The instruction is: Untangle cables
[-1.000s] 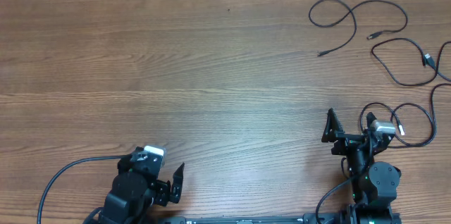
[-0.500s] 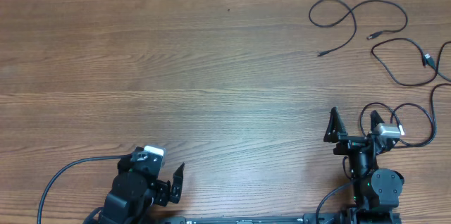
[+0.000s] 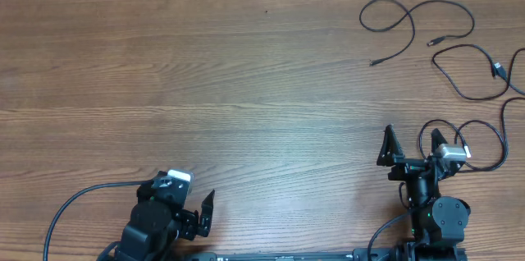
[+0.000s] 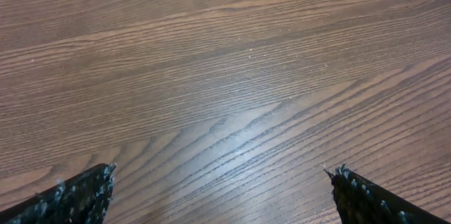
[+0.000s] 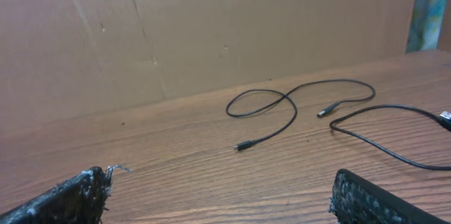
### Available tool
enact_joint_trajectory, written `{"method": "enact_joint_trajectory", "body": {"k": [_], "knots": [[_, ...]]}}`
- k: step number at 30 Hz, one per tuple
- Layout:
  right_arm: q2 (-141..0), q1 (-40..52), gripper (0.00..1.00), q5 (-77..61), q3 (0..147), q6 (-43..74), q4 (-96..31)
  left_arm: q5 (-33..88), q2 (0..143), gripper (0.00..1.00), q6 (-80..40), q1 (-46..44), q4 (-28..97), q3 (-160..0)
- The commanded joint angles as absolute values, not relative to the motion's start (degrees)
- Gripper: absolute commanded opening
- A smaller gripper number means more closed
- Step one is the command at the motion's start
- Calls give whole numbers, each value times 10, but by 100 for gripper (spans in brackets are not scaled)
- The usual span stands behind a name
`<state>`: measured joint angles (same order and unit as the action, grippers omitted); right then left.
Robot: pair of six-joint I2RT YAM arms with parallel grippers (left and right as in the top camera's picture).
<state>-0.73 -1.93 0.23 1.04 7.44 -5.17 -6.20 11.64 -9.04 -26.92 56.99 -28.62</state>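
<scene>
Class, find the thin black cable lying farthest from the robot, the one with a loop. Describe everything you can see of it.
The cable is a thin, flexible black cord, rubbery-looking, with a small plug at each end. It lies slack and flat on the wooden table, near its far right corner. It crosses itself once, making one closed loop, then sweeps in a wide arc. Only the table touches it.

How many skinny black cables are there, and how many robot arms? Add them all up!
Cables: 3
Arms: 2
Total: 5
</scene>
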Motion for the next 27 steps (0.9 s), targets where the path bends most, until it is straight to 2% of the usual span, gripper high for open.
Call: {"method": "enact_joint_trajectory", "body": {"k": [1,27], "knots": [[-1,-19,100,-1,4,39,-49,-59,115,99,-99,-268,568,-283],[-2,-19,100,-1,4,29,-48,-59,115,100,-99,-268,568,-283]]}}
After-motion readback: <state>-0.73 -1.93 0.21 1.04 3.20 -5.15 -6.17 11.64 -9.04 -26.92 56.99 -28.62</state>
